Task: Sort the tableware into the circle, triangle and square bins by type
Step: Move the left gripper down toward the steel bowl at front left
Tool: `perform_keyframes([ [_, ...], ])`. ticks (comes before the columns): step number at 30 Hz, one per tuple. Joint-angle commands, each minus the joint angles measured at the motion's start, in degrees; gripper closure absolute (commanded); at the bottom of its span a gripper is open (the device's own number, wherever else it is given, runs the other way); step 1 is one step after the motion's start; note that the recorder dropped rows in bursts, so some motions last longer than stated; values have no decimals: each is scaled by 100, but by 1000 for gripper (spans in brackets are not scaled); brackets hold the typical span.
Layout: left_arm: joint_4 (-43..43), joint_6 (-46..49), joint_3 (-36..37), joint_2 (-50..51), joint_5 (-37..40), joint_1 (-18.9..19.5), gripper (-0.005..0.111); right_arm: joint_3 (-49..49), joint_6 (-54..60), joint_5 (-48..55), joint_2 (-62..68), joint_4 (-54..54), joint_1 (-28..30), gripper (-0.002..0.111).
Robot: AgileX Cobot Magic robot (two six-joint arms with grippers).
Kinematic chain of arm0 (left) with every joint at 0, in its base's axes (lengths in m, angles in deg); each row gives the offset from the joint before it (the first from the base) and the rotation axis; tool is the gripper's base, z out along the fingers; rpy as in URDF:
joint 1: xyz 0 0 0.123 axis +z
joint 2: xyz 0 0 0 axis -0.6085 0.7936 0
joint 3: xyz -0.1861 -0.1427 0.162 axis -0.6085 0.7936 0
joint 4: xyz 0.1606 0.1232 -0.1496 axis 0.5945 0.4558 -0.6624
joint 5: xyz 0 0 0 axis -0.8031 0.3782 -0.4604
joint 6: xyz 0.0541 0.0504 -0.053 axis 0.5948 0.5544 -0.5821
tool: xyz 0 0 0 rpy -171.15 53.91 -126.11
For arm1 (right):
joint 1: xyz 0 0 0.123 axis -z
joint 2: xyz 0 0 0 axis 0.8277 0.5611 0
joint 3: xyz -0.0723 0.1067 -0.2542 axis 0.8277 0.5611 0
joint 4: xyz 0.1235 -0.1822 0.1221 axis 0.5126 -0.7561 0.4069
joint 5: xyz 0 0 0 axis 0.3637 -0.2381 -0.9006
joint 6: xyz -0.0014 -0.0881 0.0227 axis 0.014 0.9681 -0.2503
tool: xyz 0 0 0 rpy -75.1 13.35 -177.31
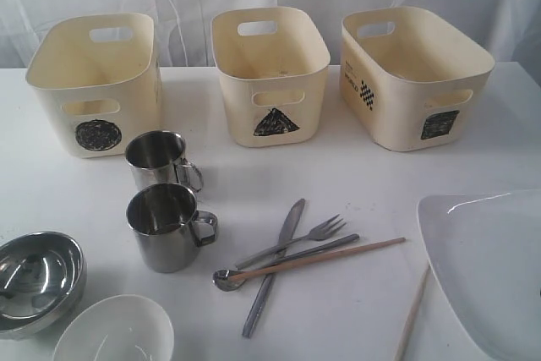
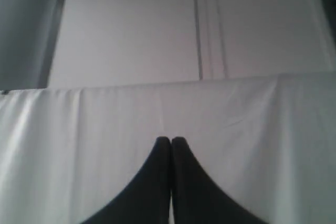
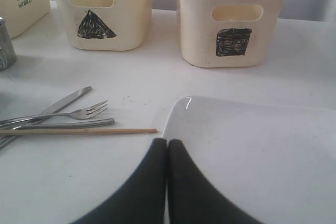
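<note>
Presently the left gripper (image 2: 171, 140) and right gripper (image 3: 167, 142) are pinched together; the plate (image 1: 490, 268) lies at the table's (image 1: 372, 183) right edge.

2 mugs (image 1: 161, 230) are shiny steel, plate (image 1: 490, 268) glossy, 3 bins (image 1: 237, 95) matt plastic

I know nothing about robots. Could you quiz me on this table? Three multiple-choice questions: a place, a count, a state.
1. Where in the row is the triangle bin? A left end; B middle; C right end.
2. How many steel mugs stand on the table? A two; B three; C four.
3. The right gripper is: A wide open; B gripping something; C shut, empty.
Answers: 1 B, the other two bins flank it. 2 A, one mug stands behind the other. 3 C, its jaws touch with nothing between.
</note>
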Motion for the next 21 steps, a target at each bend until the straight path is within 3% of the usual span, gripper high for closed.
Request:
perform_keyframes([
  [1, 3238, -2410, -1405, 1852, 74, -3, 107, 10, -26, -34, -16, -13, -11, 108],
  [2, 4059, -2974, -1581, 2332, 654, -3, 107, 10, -26, -34, -16, -13, -11, 108],
  [5, 6070, -5850, -1642, 3380, 2103, -3, 107, 10, -26, -34, -16, -13, -11, 108],
  [7, 8015, -8627, -1598, 3891, 2426, -3, 107, 10, -26, -34, -16, -13, -11, 108],
  [8, 8015, -9147, -1488, 4109, 2340, 10, 107, 10, -26, -34, -16, -13, -11, 108],
  [12, 8015, -8748, -1066, 4505, 2236, 10, 107, 10, -26, -23, -16, -13, -11, 108],
  [14, 8015, -7753, -904, 4571, 2330, 10, 107, 10, -26, -23, -16, -13, -11, 108],
  [16, 8015, -6794, -709, 4583, 3081, -2, 107, 10, -26, -23, -16, -13, -11, 108],
  [18, 8015, -6646, -567, 4542, 4615, -14, 107, 10, -26, -23, -16, -13, -11, 108],
  [21, 7713, -6646, -526, 4514, 7628, -14, 107, 10, -26, -23, -16, -13, -11, 108],
])
